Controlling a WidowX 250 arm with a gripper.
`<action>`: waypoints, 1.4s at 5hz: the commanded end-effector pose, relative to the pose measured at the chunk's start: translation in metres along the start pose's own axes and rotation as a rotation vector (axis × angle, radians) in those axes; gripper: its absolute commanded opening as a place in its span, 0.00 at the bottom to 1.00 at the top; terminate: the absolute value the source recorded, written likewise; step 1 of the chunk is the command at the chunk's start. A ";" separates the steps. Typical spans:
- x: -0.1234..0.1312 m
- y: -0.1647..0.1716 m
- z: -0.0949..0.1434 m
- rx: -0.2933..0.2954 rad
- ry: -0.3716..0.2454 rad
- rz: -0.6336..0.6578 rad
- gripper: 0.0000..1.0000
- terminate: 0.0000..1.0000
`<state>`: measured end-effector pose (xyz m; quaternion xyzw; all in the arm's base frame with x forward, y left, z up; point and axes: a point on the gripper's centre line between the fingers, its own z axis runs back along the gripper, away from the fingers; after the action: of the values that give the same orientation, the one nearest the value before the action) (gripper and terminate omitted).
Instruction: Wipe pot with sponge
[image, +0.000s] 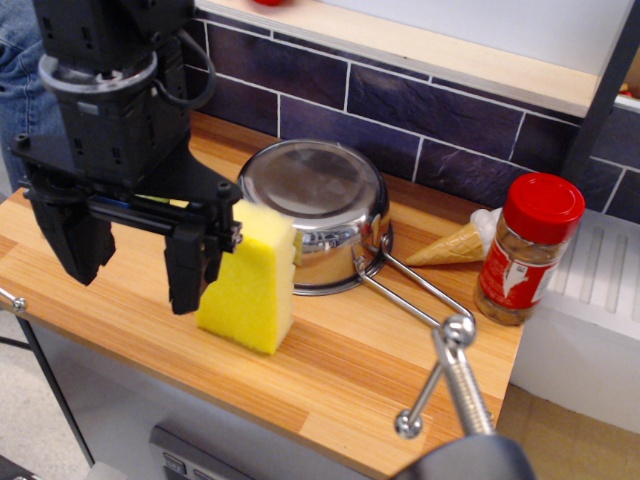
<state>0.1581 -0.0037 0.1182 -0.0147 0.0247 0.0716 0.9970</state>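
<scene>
The shiny steel pot (318, 205) stands on the wooden counter (120, 330), apparently bottom up with its flared rim down. Its wire-loop handle (415, 290) points to the front right. The thick yellow sponge (250, 280) stands on end, leaning against the pot's front left side. My black gripper (130, 285) hangs at the left, jaws wide open and empty. Its right finger (190, 270) is right beside the sponge's left face; I cannot tell if they touch. A sliver of yellow shows between the fingers.
A red-capped spice jar (525, 250) stands right of the pot, with a toy ice-cream cone (455, 243) behind the handle. A metal rod with ball ends (450, 370) rises in the foreground right. A dark tiled wall (420, 110) backs the counter.
</scene>
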 end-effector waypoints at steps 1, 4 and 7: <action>0.000 0.000 0.000 0.000 0.000 0.000 1.00 0.00; 0.038 -0.005 0.032 0.081 -0.009 -0.749 1.00 0.00; 0.054 -0.019 0.018 0.112 -0.069 -1.497 1.00 0.00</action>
<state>0.2155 -0.0142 0.1251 0.0178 -0.0098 -0.6508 0.7590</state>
